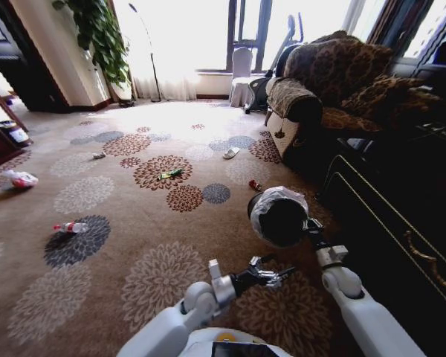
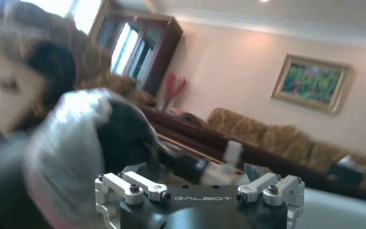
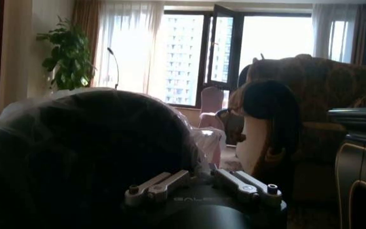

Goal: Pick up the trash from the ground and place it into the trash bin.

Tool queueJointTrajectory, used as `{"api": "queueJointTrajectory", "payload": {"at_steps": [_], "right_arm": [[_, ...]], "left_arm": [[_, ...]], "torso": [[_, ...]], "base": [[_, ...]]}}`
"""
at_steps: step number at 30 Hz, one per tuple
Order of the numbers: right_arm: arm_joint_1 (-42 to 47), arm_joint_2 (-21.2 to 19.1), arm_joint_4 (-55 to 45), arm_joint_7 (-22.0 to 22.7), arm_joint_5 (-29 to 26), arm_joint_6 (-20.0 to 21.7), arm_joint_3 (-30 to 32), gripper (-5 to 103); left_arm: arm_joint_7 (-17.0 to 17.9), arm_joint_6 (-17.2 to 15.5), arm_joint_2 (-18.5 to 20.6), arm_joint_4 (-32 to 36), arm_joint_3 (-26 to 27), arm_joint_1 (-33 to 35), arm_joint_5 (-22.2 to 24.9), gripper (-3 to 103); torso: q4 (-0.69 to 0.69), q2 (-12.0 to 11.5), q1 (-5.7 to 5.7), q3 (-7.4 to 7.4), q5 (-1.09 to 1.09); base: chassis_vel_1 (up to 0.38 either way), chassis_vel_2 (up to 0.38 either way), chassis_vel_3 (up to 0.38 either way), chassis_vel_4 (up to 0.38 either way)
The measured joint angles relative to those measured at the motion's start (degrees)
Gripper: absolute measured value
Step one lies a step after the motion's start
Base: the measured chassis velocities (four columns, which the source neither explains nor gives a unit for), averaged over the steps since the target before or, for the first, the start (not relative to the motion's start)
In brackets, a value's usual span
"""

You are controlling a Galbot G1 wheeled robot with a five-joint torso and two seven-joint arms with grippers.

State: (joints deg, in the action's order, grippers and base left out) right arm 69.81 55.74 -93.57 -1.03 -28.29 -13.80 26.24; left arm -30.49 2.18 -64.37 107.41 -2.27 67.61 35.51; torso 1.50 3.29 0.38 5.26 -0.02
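Patterned floral carpet [image 1: 134, 216] fills most of my head view, with a brown sofa [image 1: 334, 82] at the upper right and bright windows along the top. Largest of the task's things is the trash bin [image 1: 278, 217], right of centre, carried off the floor by my right gripper [image 1: 310, 227], which looks clamped on its rim or side; the right wrist view has that dark bucket [image 3: 87, 157] pressed close against the tool. I judge it light and stiff, though the shiny liner could slip under the pads. My left gripper [image 1: 271, 275] hangs free at lower centre, jaws parted and empty. Next in size, the white-pink bag [image 1: 21, 178] lies at the far left edge: soft and crinkly, best pinched at a bunched fold. The clear plastic bottle [image 1: 71, 227] lies on its side at mid left; light, smooth, likely to roll, so I would take it across the body. The green wrapper [image 1: 169, 175], above centre, is thin and flat, needing a low pinch at one end.
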Motion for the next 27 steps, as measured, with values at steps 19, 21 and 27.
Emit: {"api": "queueJointTrajectory", "payload": {"at_steps": [19,21,27], "right_arm": [[5.46,-0.83,-6.54,-0.03,-2.97,3.56,-0.01,0],[5.5,-0.74,-6.5,-0.03,-2.96,3.3,-0.03,0],[5.66,-0.47,-6.24,0.0,-3.05,2.2,-0.06,0]], "left_arm": [[28.06,10.79,-3.1,-18.8,11.95,-10.91,-17.47,100],[28.05,10.72,-3.22,-19.08,11.95,-11.04,-17.11,100],[27.54,10.53,-3.28,-19.46,12.17,-10.08,-16.16,100]], "torso": [[-0.02,0.0,0.0,0.0,0.03],[-0.01,0.0,0.0,0.0,0.04],[-0.02,0.0,0.01,0.01,0.05]], "base": [[-0.044,0.015,0.035,-0.017],[-0.207,0.113,0.234,-0.077],[-0.297,0.198,0.3,-0.19]]}}
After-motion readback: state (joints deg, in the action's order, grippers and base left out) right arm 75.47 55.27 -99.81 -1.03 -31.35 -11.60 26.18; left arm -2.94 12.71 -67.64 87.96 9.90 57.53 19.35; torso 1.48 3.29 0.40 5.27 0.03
